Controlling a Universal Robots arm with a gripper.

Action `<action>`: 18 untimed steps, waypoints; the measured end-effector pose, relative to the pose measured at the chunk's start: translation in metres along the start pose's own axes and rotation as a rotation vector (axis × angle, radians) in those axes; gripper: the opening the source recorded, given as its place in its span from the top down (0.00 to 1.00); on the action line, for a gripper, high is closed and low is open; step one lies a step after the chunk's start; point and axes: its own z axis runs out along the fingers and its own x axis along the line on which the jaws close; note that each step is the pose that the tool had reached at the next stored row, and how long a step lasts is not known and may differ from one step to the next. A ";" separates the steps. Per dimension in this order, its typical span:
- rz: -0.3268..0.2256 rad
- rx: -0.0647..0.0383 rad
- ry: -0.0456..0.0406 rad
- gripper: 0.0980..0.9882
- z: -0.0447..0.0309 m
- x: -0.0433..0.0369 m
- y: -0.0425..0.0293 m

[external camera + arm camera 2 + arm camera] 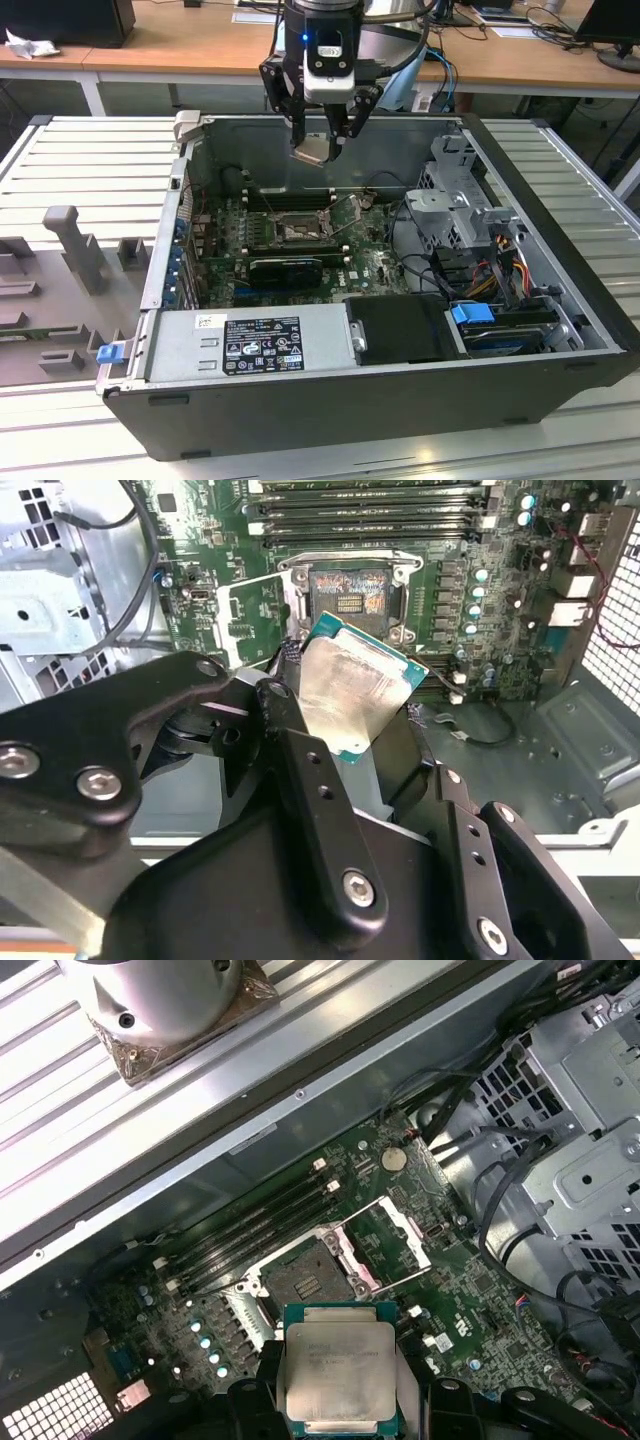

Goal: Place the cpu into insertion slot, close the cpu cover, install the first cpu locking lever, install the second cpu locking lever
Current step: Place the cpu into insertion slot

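Note:
My gripper (318, 148) hangs over the open computer case, shut on the cpu (311, 150), a thin pale silvery square held by its edges. In both wrist views the cpu (355, 685) (338, 1368) sits between the black fingers (290, 735), tilted above the motherboard. The insertion slot (300, 232) (350, 595) (308, 1278) lies below it on the green board, bare, with its dark centre showing. Beside the slot the cpu cover (390, 1235) (250, 615), a silvery frame, stands swung open.
Long black memory slots (285, 197) run behind the socket and a black card (285, 268) lies in front of it. A metal drive cage (450, 190) with cables fills the exterior view's right. The power supply (250, 345) is at the near side, inside the case walls (330, 130).

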 end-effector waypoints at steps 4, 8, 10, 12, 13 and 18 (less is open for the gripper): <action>0.011 0.000 -0.0010 0.52 0.0008 0.0000 -0.0001; 0.035 -0.001 -0.0032 0.52 0.0009 0.0000 -0.0001; 0.053 -0.001 -0.0047 0.52 0.0009 0.0000 -0.0001; 0.073 -0.002 -0.0066 0.52 0.0009 0.0000 -0.0001; 0.089 -0.002 -0.0080 0.52 0.0009 0.0000 -0.0001; 0.107 -0.002 -0.0094 0.52 0.0030 -0.0001 -0.0003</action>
